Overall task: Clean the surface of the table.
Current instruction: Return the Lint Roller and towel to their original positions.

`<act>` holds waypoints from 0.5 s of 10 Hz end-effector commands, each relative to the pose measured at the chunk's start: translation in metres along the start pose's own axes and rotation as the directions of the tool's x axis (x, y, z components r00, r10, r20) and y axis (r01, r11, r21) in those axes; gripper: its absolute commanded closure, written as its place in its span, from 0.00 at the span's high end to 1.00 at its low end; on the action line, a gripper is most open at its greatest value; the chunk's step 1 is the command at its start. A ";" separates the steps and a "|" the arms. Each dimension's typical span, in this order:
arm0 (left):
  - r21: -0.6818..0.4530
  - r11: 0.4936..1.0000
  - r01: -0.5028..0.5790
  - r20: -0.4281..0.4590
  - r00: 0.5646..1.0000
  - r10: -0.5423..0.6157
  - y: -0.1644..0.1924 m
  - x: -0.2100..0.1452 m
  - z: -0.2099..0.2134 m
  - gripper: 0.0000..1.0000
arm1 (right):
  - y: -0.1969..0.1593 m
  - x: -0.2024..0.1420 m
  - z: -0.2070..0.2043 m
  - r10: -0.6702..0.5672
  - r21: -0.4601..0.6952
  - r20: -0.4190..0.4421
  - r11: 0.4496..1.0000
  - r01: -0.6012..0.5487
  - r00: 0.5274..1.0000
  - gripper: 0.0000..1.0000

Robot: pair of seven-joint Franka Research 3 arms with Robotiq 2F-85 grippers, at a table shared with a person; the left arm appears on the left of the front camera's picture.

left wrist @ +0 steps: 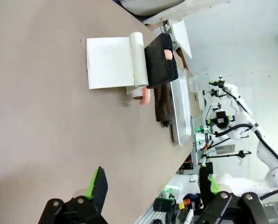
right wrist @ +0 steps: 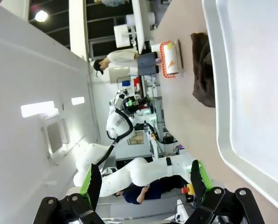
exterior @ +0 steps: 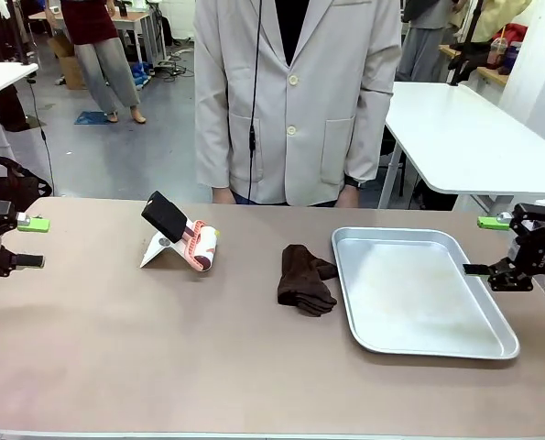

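Observation:
The table (exterior: pixel 162 348) has a matte brownish top reaching both side edges of the front view. A crumpled dark brown cloth (exterior: pixel 304 280) lies near its middle, just left of a silver tray (exterior: pixel 506 346). My left gripper (exterior: pixel 30 243) hovers open at the table's far left edge, holding nothing. Over the right edge, beside the tray, my right gripper (exterior: pixel 483 246) is open and empty too. In the left wrist view my left gripper (left wrist: pixel 153 186) looks along the bare table (left wrist: pixel 45 116) toward the cloth (left wrist: pixel 163 105). The right wrist view has my right gripper (right wrist: pixel 145 182) beside the tray (right wrist: pixel 212 70) and the cloth (right wrist: pixel 203 70).
A black block (exterior: pixel 164 214) leans on a white folded card with a pink-printed roll (exterior: pixel 199 247) at the back left. A person in a pale jacket (exterior: pixel 295 101) stands at the far edge, hands down. White-topped tables stand behind.

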State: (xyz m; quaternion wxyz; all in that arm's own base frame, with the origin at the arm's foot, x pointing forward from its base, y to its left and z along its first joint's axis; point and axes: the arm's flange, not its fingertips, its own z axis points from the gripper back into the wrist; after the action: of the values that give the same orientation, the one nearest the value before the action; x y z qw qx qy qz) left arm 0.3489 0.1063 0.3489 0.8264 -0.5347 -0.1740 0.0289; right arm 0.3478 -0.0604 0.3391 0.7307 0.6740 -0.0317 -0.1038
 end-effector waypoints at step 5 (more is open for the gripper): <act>0.017 1.000 0.023 -0.038 0.999 -0.022 -0.010 -0.002 0.004 1.00 | 0.024 -0.005 -0.014 0.028 -0.010 -0.040 1.000 -0.028 0.999 1.00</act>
State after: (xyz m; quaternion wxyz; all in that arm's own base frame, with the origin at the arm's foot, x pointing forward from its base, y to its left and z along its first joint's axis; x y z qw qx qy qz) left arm 0.3468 0.1039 0.3540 0.8354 -0.5236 -0.1665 0.0152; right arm 0.3495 -0.0441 0.3576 0.7396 0.6684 -0.0327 -0.0724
